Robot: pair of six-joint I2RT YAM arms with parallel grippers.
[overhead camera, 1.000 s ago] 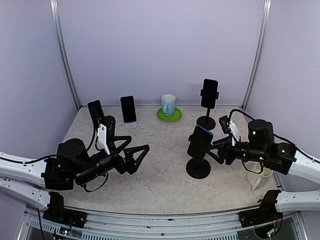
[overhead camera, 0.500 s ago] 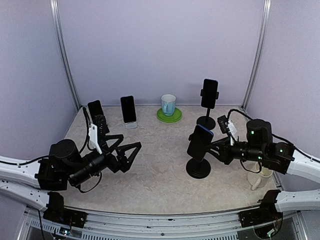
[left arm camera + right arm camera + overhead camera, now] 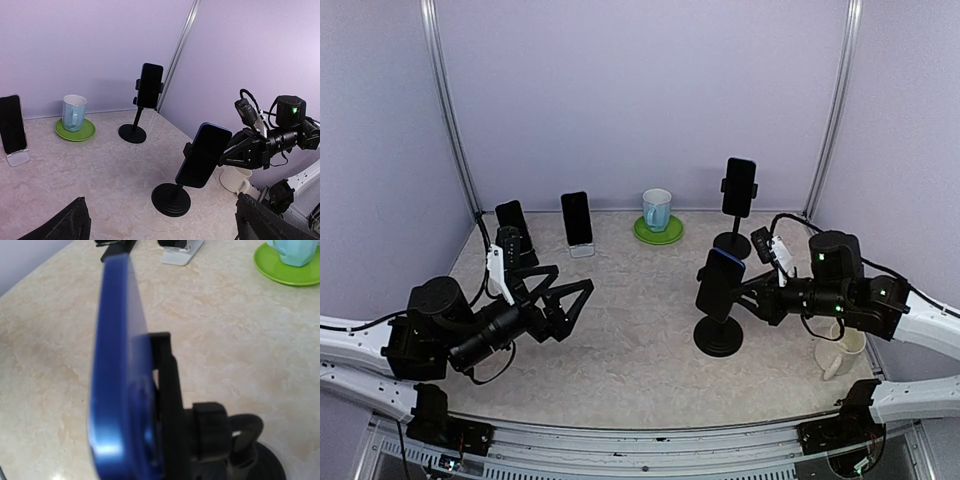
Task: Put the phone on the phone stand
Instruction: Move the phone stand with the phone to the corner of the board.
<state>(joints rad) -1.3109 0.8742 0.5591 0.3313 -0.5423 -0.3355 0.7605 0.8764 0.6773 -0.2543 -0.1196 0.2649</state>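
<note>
Right of table centre, 3 o'clock: blue phone (image 3: pixel 720 283) clamped in the black phone stand (image 3: pixel 718 338).
Right gripper (image 3: pixel 752 290): at the stand's 3 o'clock, just behind the clamp; its fingers are closed; cannot tell whether they are touching anything.
Left gripper (image 3: pixel 572 305): at 9 o'clock, well apart from the stand, fingers spread wide, holding nothing.
Back edge: second phone (image 3: pixel 740 185) on a tall stand (image 3: pixel 732 243) at 1 o'clock; mug (image 3: pixel 657 208) on green saucer (image 3: pixel 658 235) at 12 o'clock.
</note>
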